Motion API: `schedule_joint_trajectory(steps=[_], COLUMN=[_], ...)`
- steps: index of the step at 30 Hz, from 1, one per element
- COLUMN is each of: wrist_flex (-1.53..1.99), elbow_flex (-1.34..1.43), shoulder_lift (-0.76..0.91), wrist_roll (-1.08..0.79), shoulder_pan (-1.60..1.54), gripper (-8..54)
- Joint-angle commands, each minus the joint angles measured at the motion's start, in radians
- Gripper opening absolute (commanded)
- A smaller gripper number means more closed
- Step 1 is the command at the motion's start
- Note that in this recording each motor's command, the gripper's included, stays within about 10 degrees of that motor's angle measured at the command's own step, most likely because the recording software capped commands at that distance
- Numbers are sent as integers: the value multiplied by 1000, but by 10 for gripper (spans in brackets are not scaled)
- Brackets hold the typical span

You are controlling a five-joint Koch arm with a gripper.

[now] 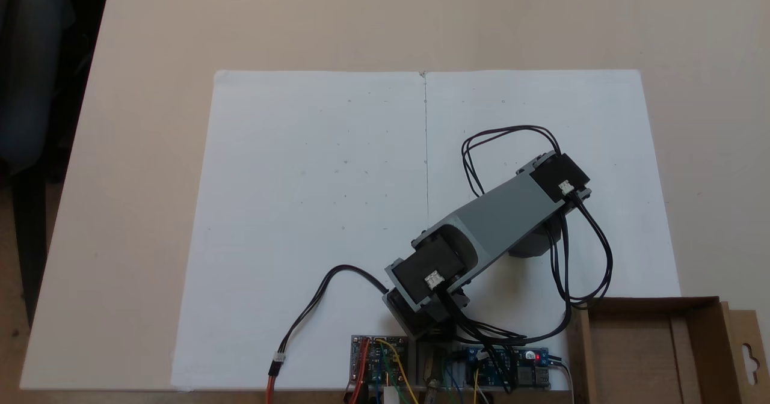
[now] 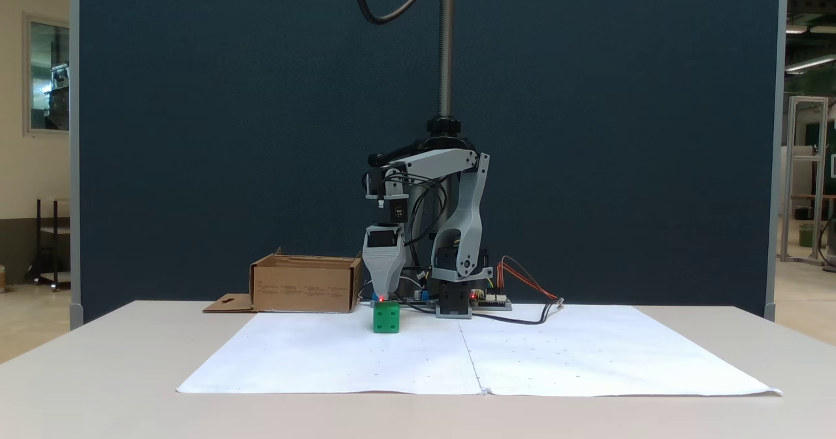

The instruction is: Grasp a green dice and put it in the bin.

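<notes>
The pincer (image 2: 385, 297) is hanging nose-down directly over the green dice (image 2: 386, 317), its tapered grey body pointing straight at the cube's top face. From the front-facing fixed view the two jaws are lining up one behind the other, so whether they are standing wide, narrow or already closing on the cube cannot be told; the tip is appearing to meet or nearly meet the top of the dice, and which of these it is stays unclear. The dice is sitting flat on the white paper sheet (image 2: 522, 354), near its back edge, just in front of the arm's base (image 2: 454, 295). In the fixed view from above, the arm (image 1: 499, 217) is covering the spot where the cube lies.

The step in hand seems to be the grasp itself. To do it well, the robot is probably needing to lower until the fingertips are straddling the cube's sides rather than pressing on its top, keep the wrist vertical, and close on two flat opposite faces, not across rounded corners, since the smooth plastic could squirt out.

The bin (image 2: 304, 285) is standing on the table (image 2: 98, 373) close beside the paper, to the left in the front view, with its flap (image 2: 228, 304) lying outward. The lift should clear its low wall before the carry.
</notes>
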Motion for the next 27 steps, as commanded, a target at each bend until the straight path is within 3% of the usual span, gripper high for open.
schedule_joint_trajectory(steps=[1, 27], wrist_flex=[0, -98], elbow_flex=[-32, 20], shoulder_lift=[12, -38], wrist_roll=[55, 12], shoulder_pan=[6, -12], gripper=[441, 450])
